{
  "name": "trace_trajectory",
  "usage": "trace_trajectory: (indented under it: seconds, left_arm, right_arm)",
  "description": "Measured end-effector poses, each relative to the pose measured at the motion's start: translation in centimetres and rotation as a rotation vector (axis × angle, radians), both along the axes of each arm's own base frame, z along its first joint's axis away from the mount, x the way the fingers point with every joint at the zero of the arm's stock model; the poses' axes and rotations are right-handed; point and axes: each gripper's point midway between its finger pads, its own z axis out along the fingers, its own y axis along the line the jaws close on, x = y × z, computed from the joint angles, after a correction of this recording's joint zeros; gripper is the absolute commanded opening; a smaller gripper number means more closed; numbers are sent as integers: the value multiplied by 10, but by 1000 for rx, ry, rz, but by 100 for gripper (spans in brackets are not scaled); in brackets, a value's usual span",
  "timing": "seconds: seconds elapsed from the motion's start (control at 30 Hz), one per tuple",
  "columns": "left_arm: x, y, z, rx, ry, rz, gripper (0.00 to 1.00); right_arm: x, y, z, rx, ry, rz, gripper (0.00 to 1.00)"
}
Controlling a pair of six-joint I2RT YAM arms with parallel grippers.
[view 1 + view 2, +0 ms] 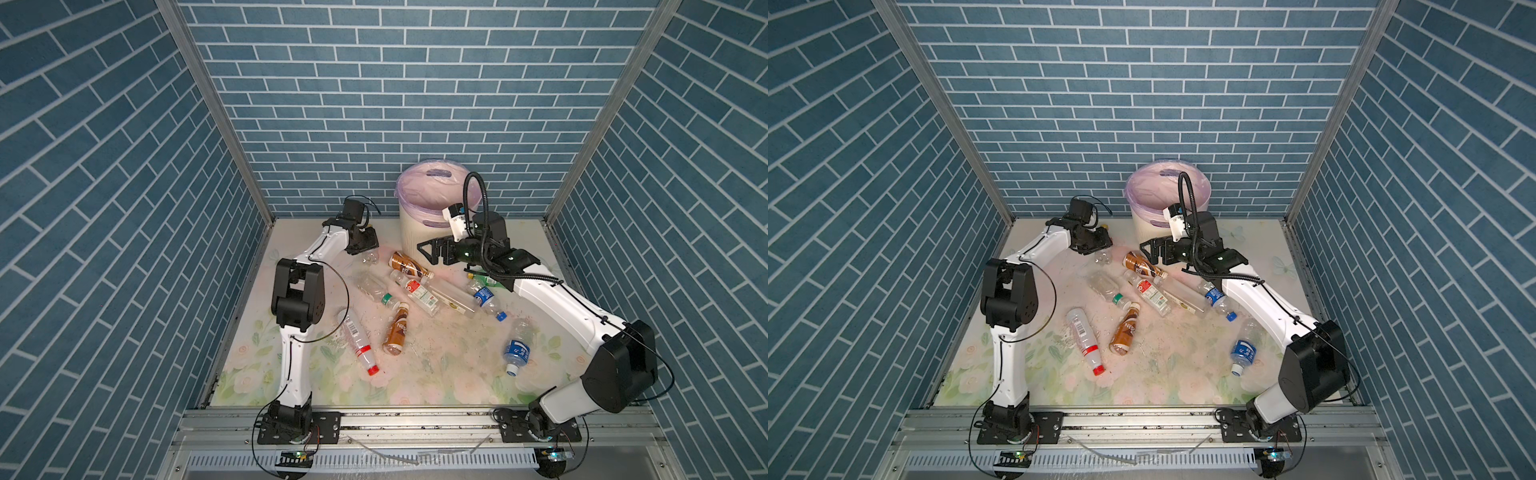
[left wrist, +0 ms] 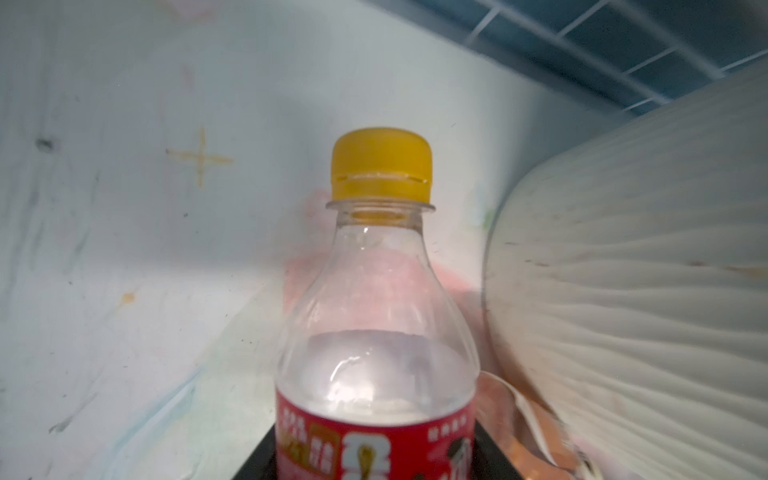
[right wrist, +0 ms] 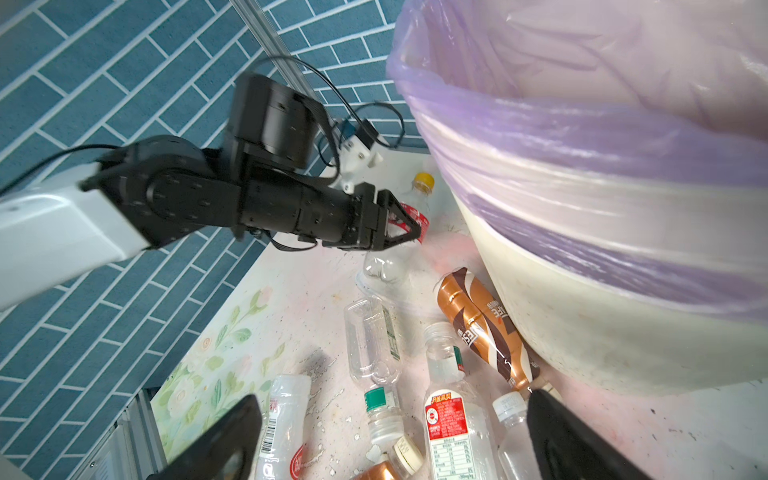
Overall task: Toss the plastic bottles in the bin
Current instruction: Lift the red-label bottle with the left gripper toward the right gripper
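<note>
My left gripper (image 1: 365, 244) (image 3: 405, 226) is shut on a clear plastic bottle (image 2: 374, 291) with a yellow cap (image 3: 424, 180) and a red label. It holds the bottle low over the table, left of the bin, and the clear base (image 1: 371, 258) sticks out below the fingers. The cream ribbed bin (image 1: 415, 232) (image 1: 1144, 224) (image 2: 623, 270) with its lilac liner (image 3: 582, 145) stands at the back. My right gripper (image 1: 424, 249) (image 3: 395, 440) hangs open and empty in front of the bin, above the lying bottles.
Several bottles lie on the floral table (image 1: 436, 374): two brown (image 1: 409, 266) (image 1: 397, 330), a red-capped clear one (image 1: 357, 340), two blue-labelled (image 1: 517, 347) (image 1: 484, 297), a green-banded one (image 1: 376, 289), a white-capped one (image 1: 417, 291). Blue brick walls close three sides.
</note>
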Motion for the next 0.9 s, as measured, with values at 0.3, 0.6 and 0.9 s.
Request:
trace_trajectory:
  seconds: [0.3,0.6,0.9]
  left_arm:
    - [-22,-11,113,-292,-158,110,59]
    - [-33,-25,135,-586,-112,297,62]
    - [-40,-64,177,-834,-113,318,61]
  right_arm:
    - [3,3,5,47,16,-14,99]
    - [15,22,47,132,-52,3,99]
    - [28,45,67,157,-96,21,99]
